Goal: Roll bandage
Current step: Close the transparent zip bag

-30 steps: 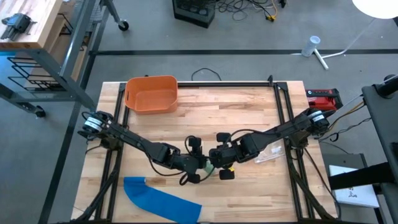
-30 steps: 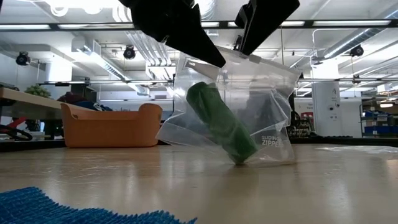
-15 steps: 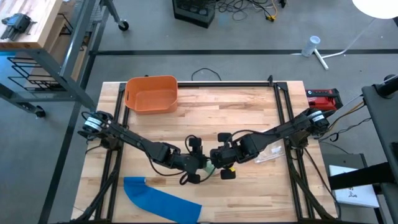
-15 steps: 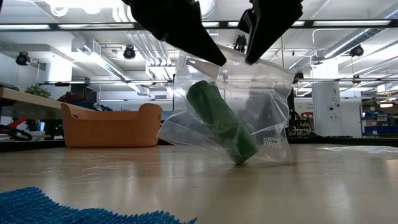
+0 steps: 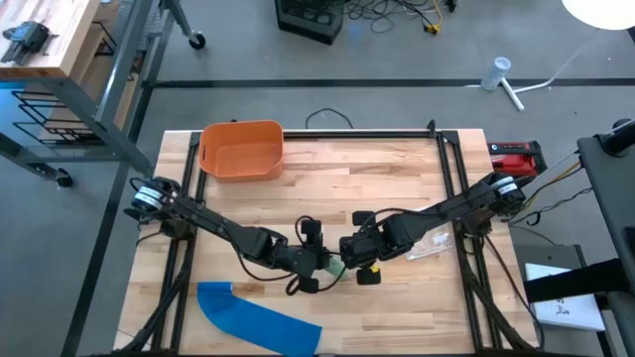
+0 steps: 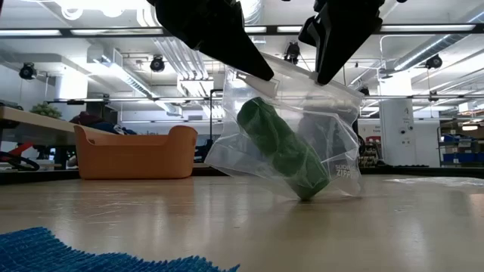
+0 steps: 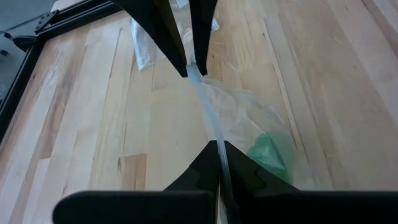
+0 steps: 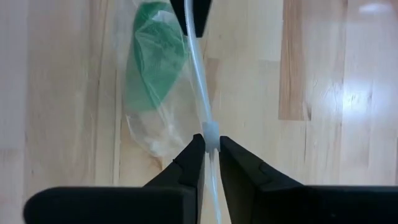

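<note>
I have both arms meeting at the middle of the table [image 5: 397, 188], a little toward the near edge, with a clear zipper bag [image 6: 291, 136] hanging between them. The left gripper [image 7: 219, 163] is clenched on one end of the bag's top strip; the right gripper [image 8: 211, 148] pinches the same strip further along, its fingers squeezed around the small white slider [image 8: 211, 132]. In the low view the bag's bottom corner just touches the wood while the top is held up.

The green bandage roll [image 6: 283, 149] sits inside the bag, tilted, its long axis running from high on the left down to the low right corner. So it lies straight below the seal line that joins my two grippers, not beside either one.

The relation I care about is that seal strip: it runs taut from one gripper to the other, and the slider is in the right one, so I judge the right arm is the one to travel along it while the left anchors.

An orange bin [image 5: 241, 149] waits at the far left, a blue cloth [image 5: 260, 317] at the near left
</note>
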